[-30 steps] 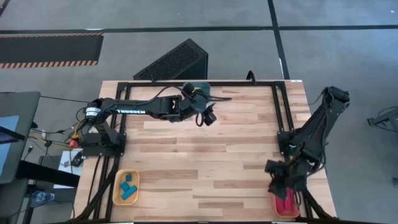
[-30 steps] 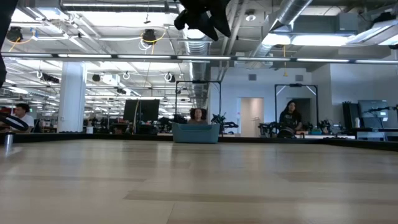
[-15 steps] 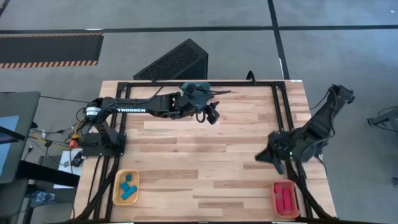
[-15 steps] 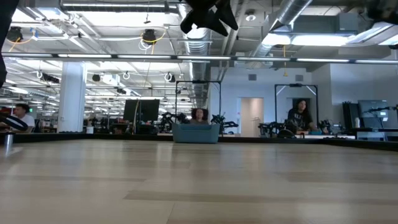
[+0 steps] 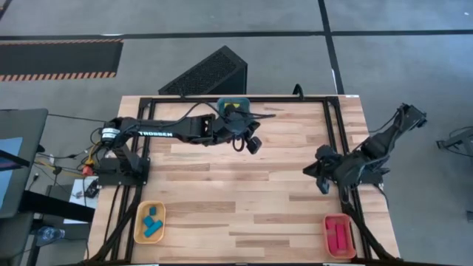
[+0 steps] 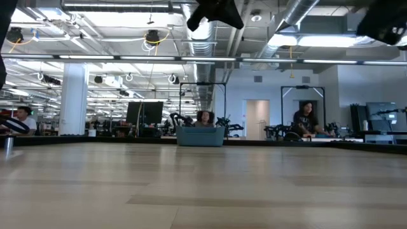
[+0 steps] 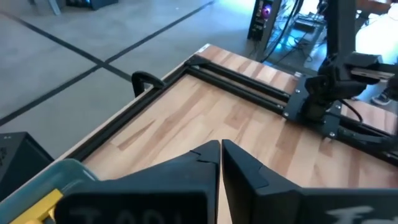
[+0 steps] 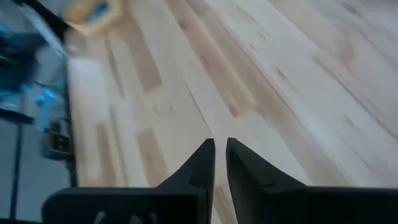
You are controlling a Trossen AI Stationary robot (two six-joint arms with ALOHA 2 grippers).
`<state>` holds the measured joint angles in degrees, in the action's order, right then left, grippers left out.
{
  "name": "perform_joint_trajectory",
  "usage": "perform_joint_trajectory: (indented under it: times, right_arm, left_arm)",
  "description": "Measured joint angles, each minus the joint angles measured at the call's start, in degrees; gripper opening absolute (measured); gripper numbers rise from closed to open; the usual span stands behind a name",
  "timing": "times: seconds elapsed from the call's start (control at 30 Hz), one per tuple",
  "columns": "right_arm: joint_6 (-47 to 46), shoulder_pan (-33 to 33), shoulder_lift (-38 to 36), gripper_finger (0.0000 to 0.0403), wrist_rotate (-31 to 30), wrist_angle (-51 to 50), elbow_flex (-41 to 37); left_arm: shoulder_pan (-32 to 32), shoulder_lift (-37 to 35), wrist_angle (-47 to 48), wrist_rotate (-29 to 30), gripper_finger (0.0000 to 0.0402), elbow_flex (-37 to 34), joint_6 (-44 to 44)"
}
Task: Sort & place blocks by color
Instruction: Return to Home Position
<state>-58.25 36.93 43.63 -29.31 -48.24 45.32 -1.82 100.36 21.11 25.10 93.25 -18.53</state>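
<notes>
Homing step, I reckon; red blocks sit in red tray; right pincer closed near it, left pincer closed far off; fold home next.

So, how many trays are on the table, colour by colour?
Yellow tray: 1
Orange-red tray: 1
Teal tray: 1
Total: 3
</notes>
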Motion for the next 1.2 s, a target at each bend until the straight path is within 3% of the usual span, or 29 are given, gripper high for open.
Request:
perform_joint_trajectory:
  times: [0.2,0.33,0.5,0.7,0.83,0.9,1.0,1.1,1.2]
  right_arm:
    - [20.9,0.2,-5.2,0.0009,-0.7,13.2,0.0]
    - [37.2,-0.5,-8.7,0.0013,-3.1,22.1,0.0]
    - [48.2,-2.2,-13.4,0.0006,-2.6,25.0,0.0]
    - [52.3,-3.7,-21.0,0.0007,-0.5,25.2,-2.9]
    - [52.2,-4.1,-25.9,0.0004,-1.2,23.2,-6.7]
    - [49.4,-4.1,-27.4,0.0003,-4.5,20.8,-9.4]
    - [44.1,-4.1,-28.9,0.0005,-9.0,20.0,-14.0]
    - [43.3,-4.1,-29.2,0.0005,-8.3,23.4,-18.0]
    - [43.2,-4.0,-29.2,0.0005,-7.6,25.9,-20.7]
  left_arm:
    - [2.3,0.0,-4.9,2.4,0.0001,0.0,1.4]
    - [4.0,0.0,-9.1,2.6,0.0000,0.0,2.1]
    - [6.8,0.0,-12.8,2.7,0.0000,-0.4,2.5]
    - [11.4,0.1,-26.9,7.4,0.0000,-9.9,1.5]
    - [12.8,0.1,-39.0,5.4,0.0000,-18.6,-1.9]
    - [13.0,0.1,-42.1,5.1,0.0000,-21.5,-2.2]
    - [12.9,0.1,-40.0,5.2,0.0000,-24.6,-2.2]
    - [12.4,0.1,-33.5,5.1,0.0000,-26.9,-2.6]
    - [12.9,0.1,-33.5,3.7,0.0000,-28.2,-2.7]
